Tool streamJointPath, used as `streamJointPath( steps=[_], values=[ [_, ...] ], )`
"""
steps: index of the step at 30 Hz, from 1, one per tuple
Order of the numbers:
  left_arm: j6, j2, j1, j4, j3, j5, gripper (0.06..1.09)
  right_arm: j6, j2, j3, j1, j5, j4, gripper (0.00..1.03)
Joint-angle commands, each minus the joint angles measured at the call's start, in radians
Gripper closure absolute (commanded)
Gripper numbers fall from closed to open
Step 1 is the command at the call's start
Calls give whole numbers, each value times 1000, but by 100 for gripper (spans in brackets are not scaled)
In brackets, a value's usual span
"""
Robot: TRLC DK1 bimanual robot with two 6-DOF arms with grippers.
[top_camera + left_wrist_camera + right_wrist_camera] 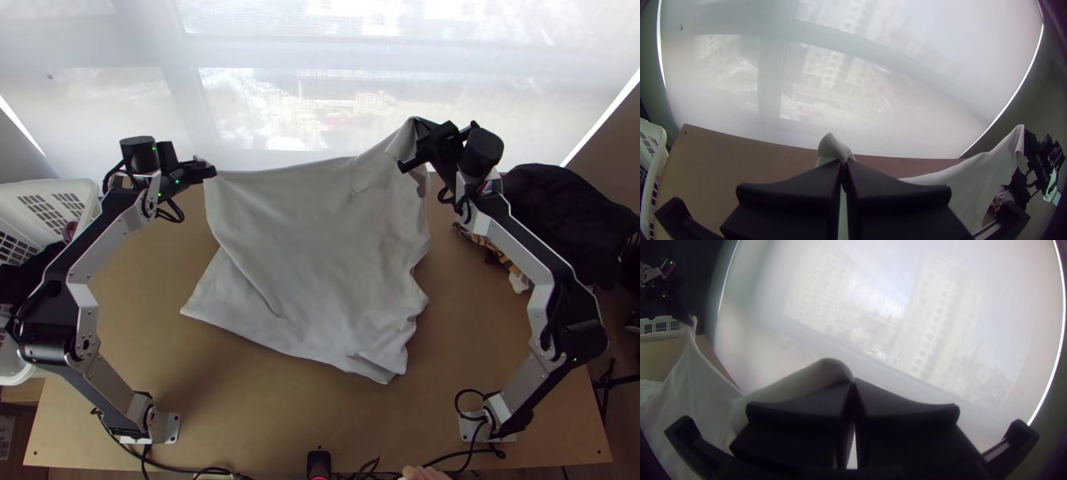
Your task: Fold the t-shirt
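Bright window (264, 104) behind wooden tabletop (144, 320). T-shirt (312, 240): lower part lying mid-tabletop, upper part lifted toward far edge. Left gripper (843, 163), right gripper (854, 382) closed on it, well apart (presumably tensioning cloth for neat fold).

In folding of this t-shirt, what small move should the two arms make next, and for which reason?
Probably the left gripper and right gripper should draw slightly apart. Both hold the t-shirt by its raised far edge, which sags between them, while the near part lies creased on the table; tauter cloth would likely fold straighter.
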Motion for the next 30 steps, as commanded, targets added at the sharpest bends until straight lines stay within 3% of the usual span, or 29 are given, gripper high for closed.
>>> streamJointPath(
  steps=[1, 15, 30],
  values=[
    [10, 208, 12, 29, 162, -24, 105, 2, 194, 194, -10, 20, -8, 100],
    [33, 334, 142, -5, 358, -30, 105, 1, 383, 423, 3, 60, -57, 100],
    [50, 636, 10, -111, 725, -31, 105, 10, 503, 616, 10, 95, -151, 100]
  ],
)
